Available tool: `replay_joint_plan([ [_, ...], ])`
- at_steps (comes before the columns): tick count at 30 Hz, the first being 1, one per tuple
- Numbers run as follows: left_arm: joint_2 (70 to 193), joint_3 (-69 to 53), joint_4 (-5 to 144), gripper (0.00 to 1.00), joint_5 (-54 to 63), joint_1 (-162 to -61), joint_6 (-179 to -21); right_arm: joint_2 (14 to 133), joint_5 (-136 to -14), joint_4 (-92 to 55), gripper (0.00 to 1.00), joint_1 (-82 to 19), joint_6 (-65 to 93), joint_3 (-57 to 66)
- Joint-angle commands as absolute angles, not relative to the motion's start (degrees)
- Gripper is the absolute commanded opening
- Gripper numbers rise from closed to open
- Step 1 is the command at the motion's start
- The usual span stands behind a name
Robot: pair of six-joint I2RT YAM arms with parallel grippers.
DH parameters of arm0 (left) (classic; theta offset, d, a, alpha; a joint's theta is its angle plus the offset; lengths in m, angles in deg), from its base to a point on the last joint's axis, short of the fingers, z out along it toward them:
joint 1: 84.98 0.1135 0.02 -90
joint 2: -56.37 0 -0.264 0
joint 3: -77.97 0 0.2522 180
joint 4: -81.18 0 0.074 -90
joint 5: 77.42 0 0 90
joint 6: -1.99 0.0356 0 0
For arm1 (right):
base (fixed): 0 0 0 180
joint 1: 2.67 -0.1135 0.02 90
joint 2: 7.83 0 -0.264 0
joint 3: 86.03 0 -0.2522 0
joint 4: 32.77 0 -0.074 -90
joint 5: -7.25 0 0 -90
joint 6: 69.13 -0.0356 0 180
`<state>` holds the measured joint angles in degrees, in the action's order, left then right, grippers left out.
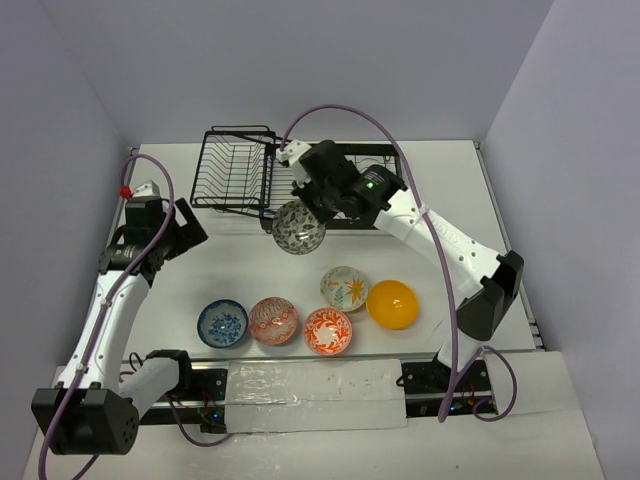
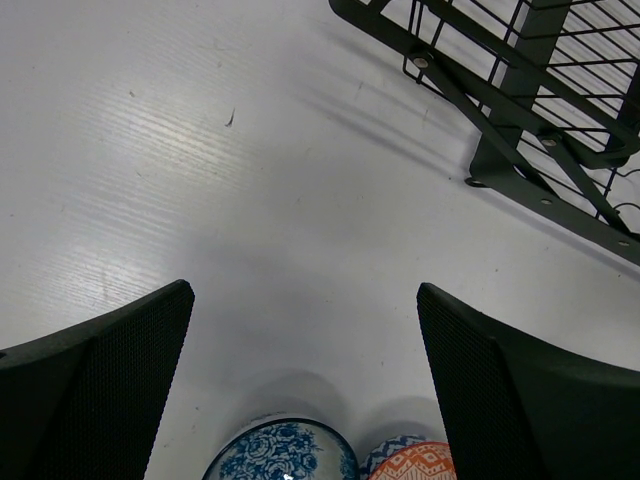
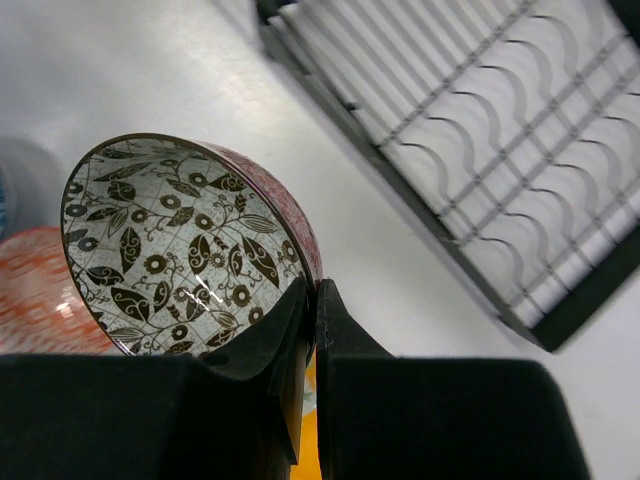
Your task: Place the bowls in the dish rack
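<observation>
White table [image 1: 250, 270], top view: grey-black bowl [image 1: 298, 227] is held clear of the surface by right gripper [image 1: 304, 207], just below the dish rack [image 1: 232, 172], whose long axis runs left–right across the upper frame. Its right half is hidden by the right arm [image 1: 440, 235]. Five bowls [image 1: 328, 330] sit lower centre.

Left wrist view: left gripper [image 2: 305, 380] is spread wide and empty. Blue bowl [image 2: 280, 455] is cut off at the bottom edge.

Right wrist view: jaws are pinched on the bowl's rim. Dividers [image 3: 480, 150] lie close, upper right.

A robotics lab test cell, to judge by the bare white table [image 1: 470, 180] boxed in by plain grey panel walls [image 1: 300, 60], the left arm [image 1: 100, 320] and right arm [image 1: 455, 245] bolted at its near edge, and their purple cables [image 1: 340, 107]
</observation>
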<state>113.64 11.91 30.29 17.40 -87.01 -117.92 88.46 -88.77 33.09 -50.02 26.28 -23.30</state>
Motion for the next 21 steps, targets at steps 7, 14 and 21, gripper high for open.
replay_joint_plan([
  [7, 114.55, 12.09, 32.96, 0.99, 19.08, -89.02, -119.21, 82.61, -114.27, 17.57, 0.00, -49.43, 38.51, -20.70],
  [14, 115.34, 11.82, 33.75, 0.99, 19.78, -89.03, -118.95, 85.50, -119.92, 2.10, 0.00, -45.13, 46.96, -18.93],
  [21, 114.91, 11.65, 33.93, 0.99, 21.02, -89.03, -118.69, 88.67, -118.18, -10.04, 0.00, -40.12, 53.83, -16.04],
])
